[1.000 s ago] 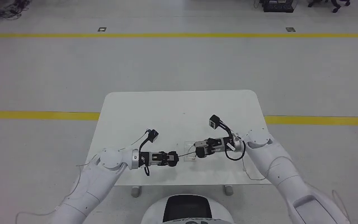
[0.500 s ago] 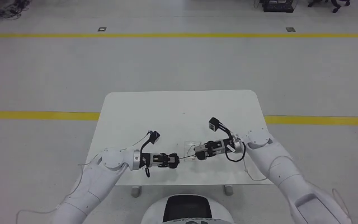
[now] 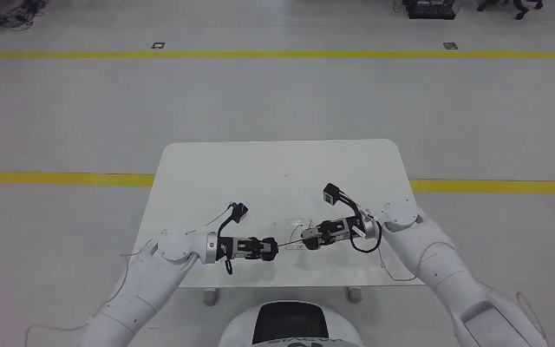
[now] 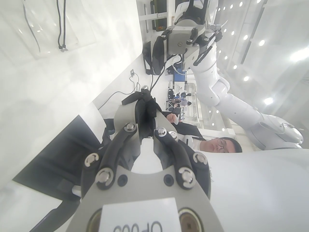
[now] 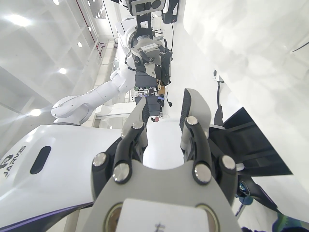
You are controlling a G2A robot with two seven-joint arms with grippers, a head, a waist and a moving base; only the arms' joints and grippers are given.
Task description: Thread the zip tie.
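Note:
A thin black zip tie runs between my two grippers well above the table's front part. My left gripper holds one end of it, and in the left wrist view its fingers are pressed shut. My right gripper sits at the tie's other end. Its own view shows the right gripper open with nothing between the pads. Beyond it, the same view shows the left gripper facing it, shut. How much of the tie lies inside the left gripper is hidden.
A clear plastic sheet with several spare black zip ties lies on the white table, under the grippers in the top view. The table's far half is bare. A person sits beyond the table edge in the left wrist view.
The left gripper has moved a little to the right with the tie. The right gripper has come slightly toward it and toward the table's front edge, narrowing the gap.

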